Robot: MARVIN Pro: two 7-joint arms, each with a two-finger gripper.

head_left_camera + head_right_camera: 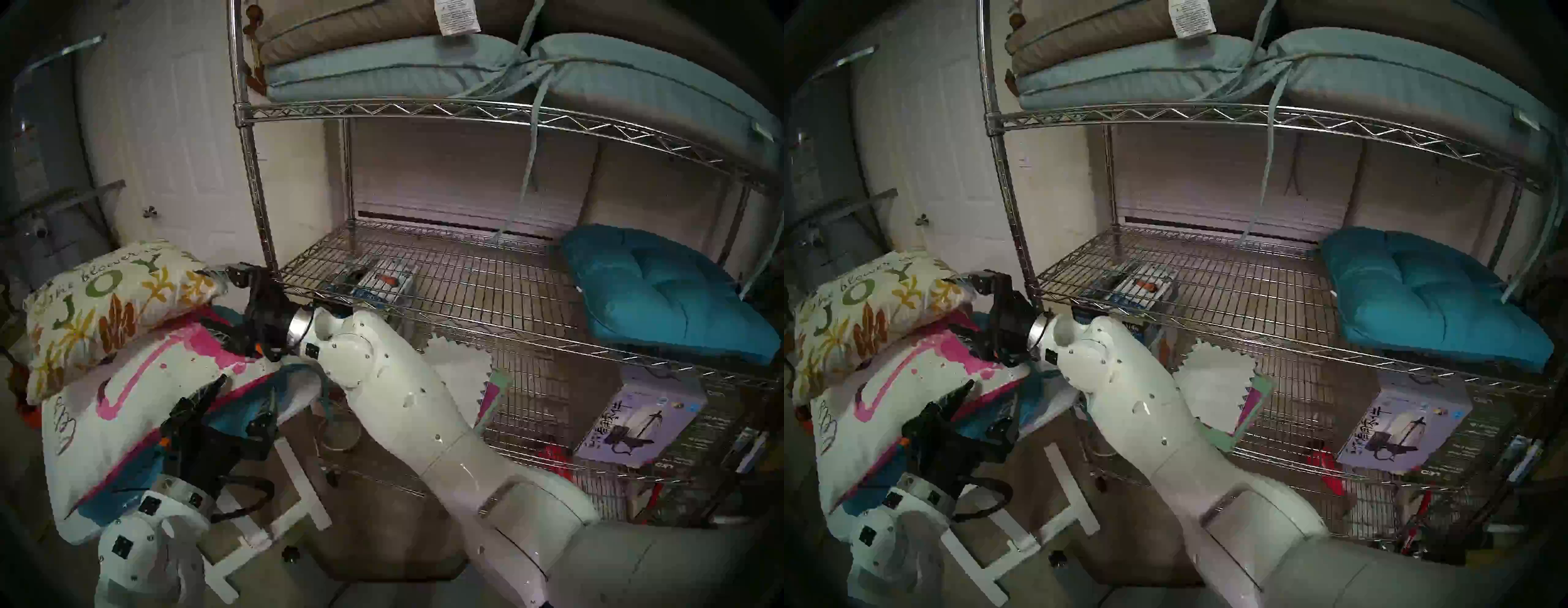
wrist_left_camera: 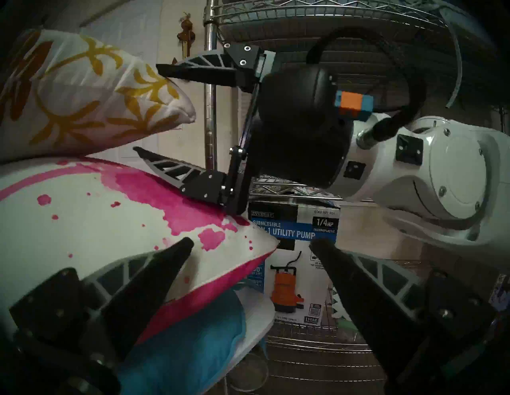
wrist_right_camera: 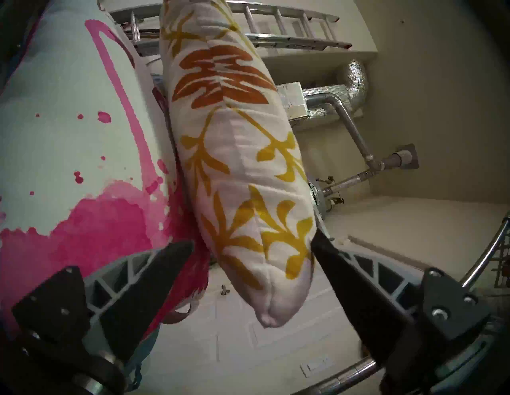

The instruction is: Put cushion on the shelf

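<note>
A cream cushion [image 1: 106,305] with "JOY" and yellow-orange leaves tops a stack at the left. Below it lie a white cushion [image 1: 127,407] with pink print and a teal one [image 1: 237,418]. My right gripper [image 1: 220,297] is open, its fingers above and below the JOY cushion's [image 3: 242,176] near corner, in the right wrist view [image 3: 254,242] too. My left gripper [image 1: 242,403] is open at the pink cushion's [image 2: 91,220] corner, as the left wrist view [image 2: 251,242] shows. The chrome wire shelf [image 1: 445,271] stands to the right, its middle tier bare on the left.
A teal tufted cushion [image 1: 670,297] lies on the middle tier's right. Pale blue and tan cushions [image 1: 382,68] fill the upper tier. A pump box [image 2: 298,264] and a purple box [image 1: 636,420] sit lower. The shelf's front-left post [image 1: 259,199] is beside my right gripper. A white folding table [image 1: 275,501] bears the stack.
</note>
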